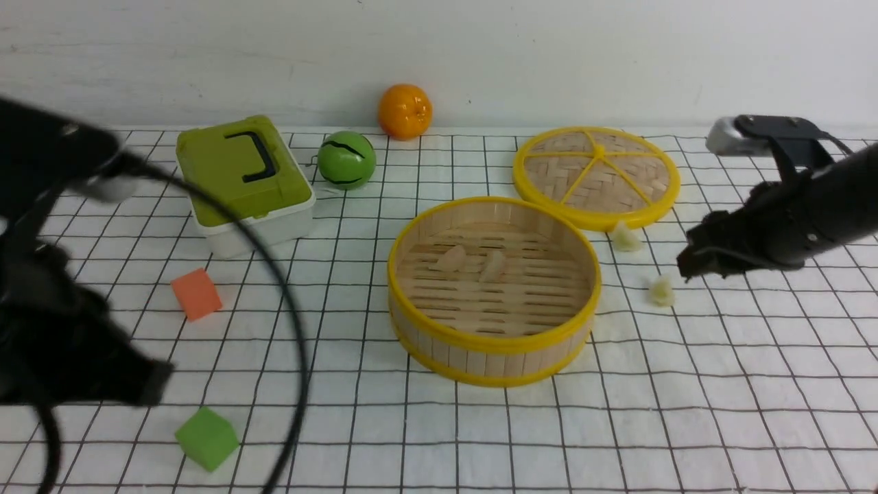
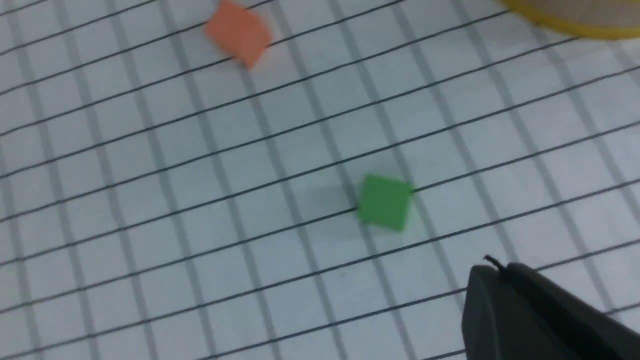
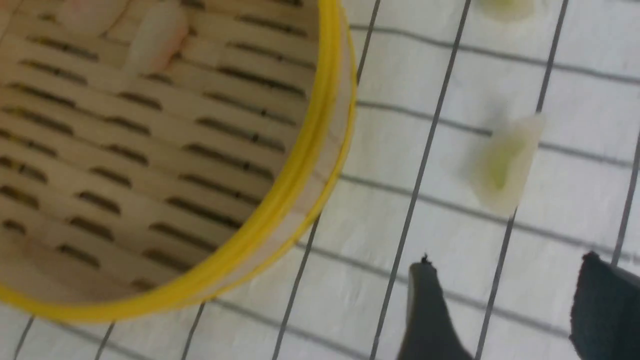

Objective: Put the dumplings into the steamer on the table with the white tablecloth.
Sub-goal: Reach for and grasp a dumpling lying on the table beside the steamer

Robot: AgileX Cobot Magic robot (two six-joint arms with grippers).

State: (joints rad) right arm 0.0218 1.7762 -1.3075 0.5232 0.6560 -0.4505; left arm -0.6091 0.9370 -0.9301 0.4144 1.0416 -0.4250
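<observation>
The bamboo steamer (image 1: 480, 360) stands mid-table on the white tablecloth (image 1: 720, 398). Two pinkish dumplings (image 1: 453, 259) (image 1: 492, 265) lie on its slatted floor. Two yellow-green dumplings (image 1: 625, 238) (image 1: 662, 291) lie on the cloth to its right. My right gripper (image 1: 686, 264) hovers just right of the nearer one, open and empty. In the right wrist view that dumpling (image 3: 502, 167) lies ahead of the right gripper (image 3: 507, 265), beside the steamer rim (image 3: 320, 150). My left gripper (image 1: 161, 384) is at the left, shut and empty (image 2: 492, 272).
An orange cube (image 1: 197, 293) and a green cube (image 1: 206, 438) lie near the left arm. A green lidded box (image 1: 243, 178), a green ball (image 1: 346, 160) and an orange (image 1: 405, 111) sit at the back. The flat woven lid (image 1: 597, 177) lies behind the steamer.
</observation>
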